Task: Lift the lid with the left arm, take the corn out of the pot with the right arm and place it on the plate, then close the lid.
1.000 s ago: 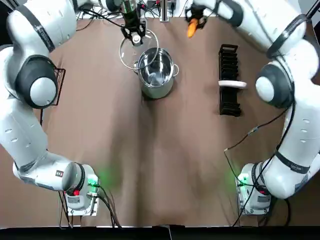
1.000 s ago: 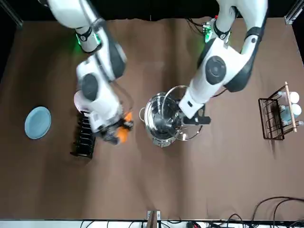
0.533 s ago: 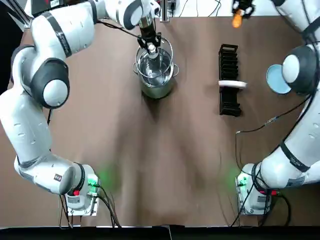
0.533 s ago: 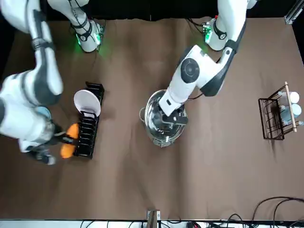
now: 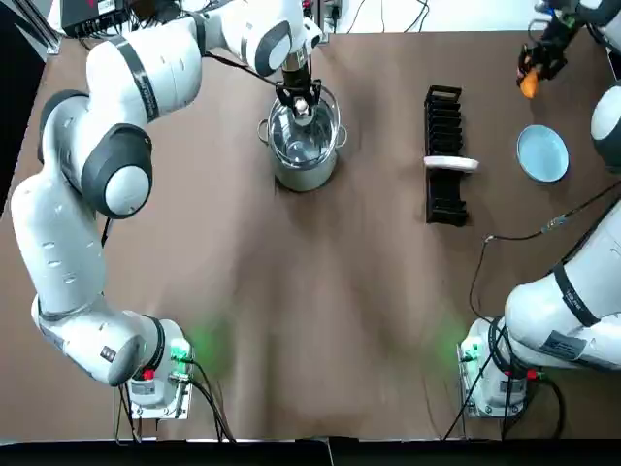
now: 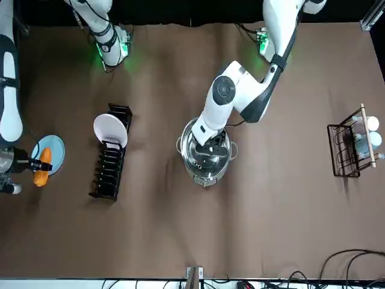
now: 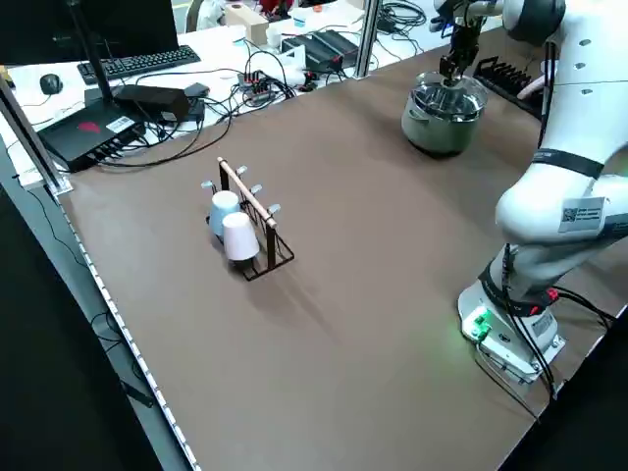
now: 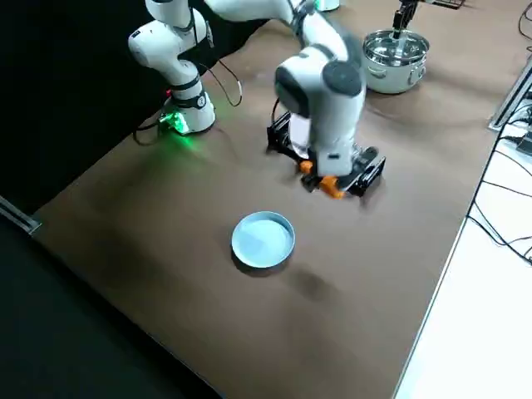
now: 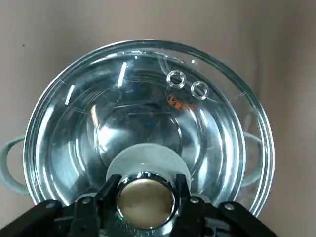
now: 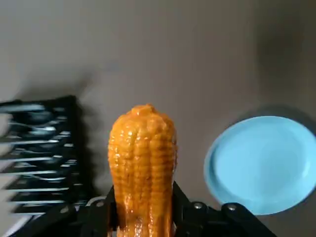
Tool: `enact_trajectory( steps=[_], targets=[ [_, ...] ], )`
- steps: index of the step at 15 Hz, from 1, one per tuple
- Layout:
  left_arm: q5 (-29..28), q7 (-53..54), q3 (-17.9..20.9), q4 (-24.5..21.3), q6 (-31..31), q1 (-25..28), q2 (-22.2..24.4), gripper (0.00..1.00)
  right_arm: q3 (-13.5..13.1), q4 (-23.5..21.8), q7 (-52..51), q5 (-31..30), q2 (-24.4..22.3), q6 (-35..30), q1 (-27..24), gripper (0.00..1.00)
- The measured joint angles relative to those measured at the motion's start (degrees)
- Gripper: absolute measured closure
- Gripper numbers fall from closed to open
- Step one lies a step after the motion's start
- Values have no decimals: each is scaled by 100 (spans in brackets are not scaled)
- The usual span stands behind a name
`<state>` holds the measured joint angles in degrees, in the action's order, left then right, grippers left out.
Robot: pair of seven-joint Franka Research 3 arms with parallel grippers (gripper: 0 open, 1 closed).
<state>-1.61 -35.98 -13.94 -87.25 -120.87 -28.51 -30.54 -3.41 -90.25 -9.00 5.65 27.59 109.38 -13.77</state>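
The steel pot (image 5: 303, 167) stands at the far middle of the table. Its glass lid (image 9: 138, 113) lies over the pot's mouth, and my left gripper (image 5: 298, 97) is shut on the lid's knob (image 9: 145, 197). The orange corn (image 10: 142, 158) is clamped upright in my right gripper (image 5: 535, 70), which is shut on it. It hangs in the air at the far right, just beyond the light blue plate (image 5: 541, 153), not touching it. In the right side view the corn (image 8: 329, 184) is well above the plate (image 8: 263, 239).
A black dish rack (image 5: 443, 155) holding one white plate (image 5: 450, 163) stands between the pot and the blue plate. A wire cup rack (image 7: 245, 221) with cups sits at the table's left edge. Cables run along the far edge.
My left gripper has lowered the lid over the pot's mouth. My right gripper has carried the corn rightward, past the dish rack, to the blue plate's far side.
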Motion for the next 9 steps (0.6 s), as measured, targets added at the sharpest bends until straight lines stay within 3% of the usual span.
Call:
enact_trajectory(
  steps=[5,9],
  targets=[
    [-64,-3,11,-1,-7,-13,-88,49,4,-1143,-1199,-104,1,1184,-592,60],
    [-95,-3,7,-2,-7,-22,-111,49,6,-1520,-2132,-109,0,1416,-1054,60]
  ],
)
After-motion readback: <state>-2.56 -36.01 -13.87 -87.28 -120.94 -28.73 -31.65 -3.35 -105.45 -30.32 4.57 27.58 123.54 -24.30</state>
